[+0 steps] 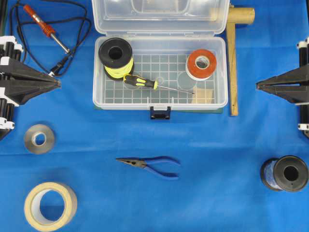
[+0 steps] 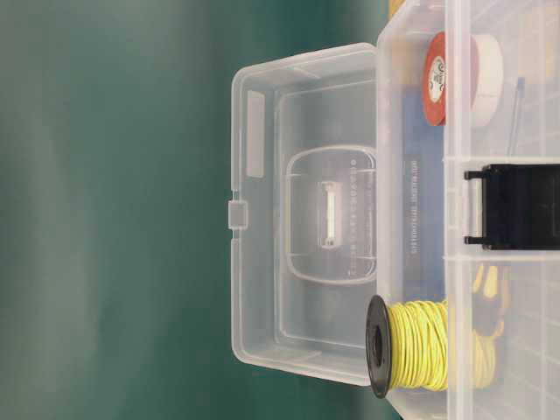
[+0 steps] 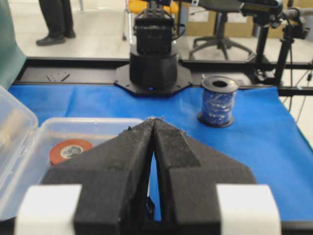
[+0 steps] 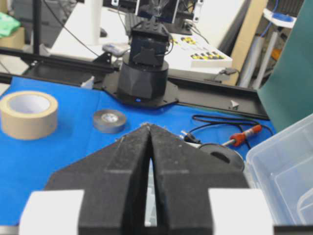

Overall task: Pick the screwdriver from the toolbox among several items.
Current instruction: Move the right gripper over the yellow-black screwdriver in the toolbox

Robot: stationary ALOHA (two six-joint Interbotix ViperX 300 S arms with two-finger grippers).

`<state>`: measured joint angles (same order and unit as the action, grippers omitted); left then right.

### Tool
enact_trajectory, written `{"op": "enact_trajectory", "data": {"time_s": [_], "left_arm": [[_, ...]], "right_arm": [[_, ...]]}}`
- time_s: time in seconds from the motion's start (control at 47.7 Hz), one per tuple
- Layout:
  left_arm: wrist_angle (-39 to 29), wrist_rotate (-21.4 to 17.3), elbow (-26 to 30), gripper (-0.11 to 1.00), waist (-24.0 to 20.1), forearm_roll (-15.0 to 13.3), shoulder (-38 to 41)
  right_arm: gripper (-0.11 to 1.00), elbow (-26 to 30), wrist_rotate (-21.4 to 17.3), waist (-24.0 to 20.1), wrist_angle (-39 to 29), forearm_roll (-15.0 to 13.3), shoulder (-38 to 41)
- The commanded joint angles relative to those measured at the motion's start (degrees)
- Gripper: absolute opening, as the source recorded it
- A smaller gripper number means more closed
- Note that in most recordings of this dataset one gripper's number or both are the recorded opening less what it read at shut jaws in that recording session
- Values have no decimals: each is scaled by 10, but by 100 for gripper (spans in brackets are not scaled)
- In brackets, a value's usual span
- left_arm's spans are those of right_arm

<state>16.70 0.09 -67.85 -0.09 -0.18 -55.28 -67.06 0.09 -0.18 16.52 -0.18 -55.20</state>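
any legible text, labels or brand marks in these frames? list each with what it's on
None can be read.
toolbox wall: a vertical strip of small print, too small and blurred to read.
red tape roll: printed label on its core, too blurred.
toolbox lid: faint embossed dots around the handle, no letters made out.
grey tape roll: core markings, unreadable.

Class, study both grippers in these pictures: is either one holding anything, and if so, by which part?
Nothing is held. The left gripper and right gripper are shut on nothing, far apart. The black-and-yellow-handled screwdriver lies untouched in the clear plastic toolbox.
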Motion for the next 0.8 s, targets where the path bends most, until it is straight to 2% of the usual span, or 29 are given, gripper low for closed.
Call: {"op": "enact_trajectory", "data": {"time_s": [0.0, 0.168, 0.315, 0.65, 0.713, 0.776], "left_arm": [[-22, 2, 5, 0, 0, -19, 4], [-33, 8, 5, 0, 0, -19, 6], [-33, 7, 4, 0, 0, -19, 7], [-30, 2, 4, 0, -2, -19, 6], [-29, 2, 4, 0, -4, -19, 7], [-29, 2, 4, 0, -8, -19, 7]], "right_arm": [[0, 22, -6, 4, -1, 8, 11], [0, 98, -18, 18, -77, 33, 85], [0, 184, -35, 54, -154, 49, 176], [1, 369, -117, 122, -333, 52, 406], [5, 409, -125, 128, -369, 50, 453], [20, 439, -127, 131, -396, 49, 490]]}}
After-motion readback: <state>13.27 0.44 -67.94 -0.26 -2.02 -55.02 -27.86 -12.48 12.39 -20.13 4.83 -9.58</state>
